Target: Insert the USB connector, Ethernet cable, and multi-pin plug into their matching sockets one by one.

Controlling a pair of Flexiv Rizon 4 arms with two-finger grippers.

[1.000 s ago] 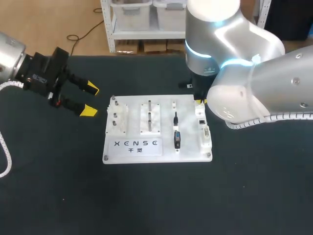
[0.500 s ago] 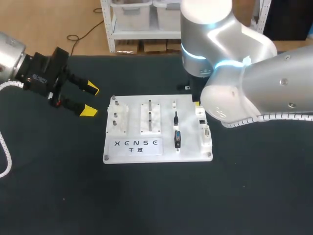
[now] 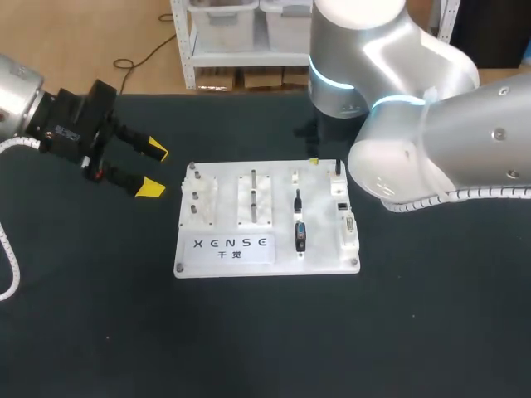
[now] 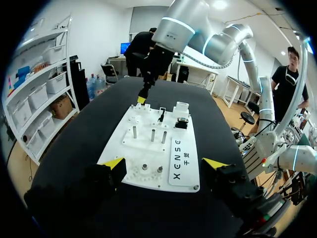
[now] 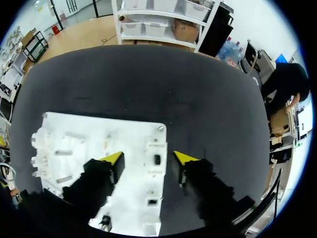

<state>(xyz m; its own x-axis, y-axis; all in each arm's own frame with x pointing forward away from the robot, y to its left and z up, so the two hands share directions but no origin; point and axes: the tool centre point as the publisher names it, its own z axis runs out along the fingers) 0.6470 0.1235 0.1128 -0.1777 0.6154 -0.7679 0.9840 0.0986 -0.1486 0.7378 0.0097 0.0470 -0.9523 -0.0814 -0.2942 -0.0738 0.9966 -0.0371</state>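
Right wrist view shows the right gripper (image 5: 148, 158) spread and empty above the socket strip (image 5: 155, 148) on the white board (image 5: 99, 134). Black plugs (image 3: 299, 235) lie in cradles just beside that strip. Descending off-centre could jam a fingertip on the sockets or shove the board.

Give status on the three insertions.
Done: one black plug, standing in the rear socket; the rest of the socket block shows empty openings. In hand: nothing. The right gripper hangs open over that block, the left gripper open beside the board. Left: apparently two insertions; a thin black plug and a blue-black plug lie mid-board.
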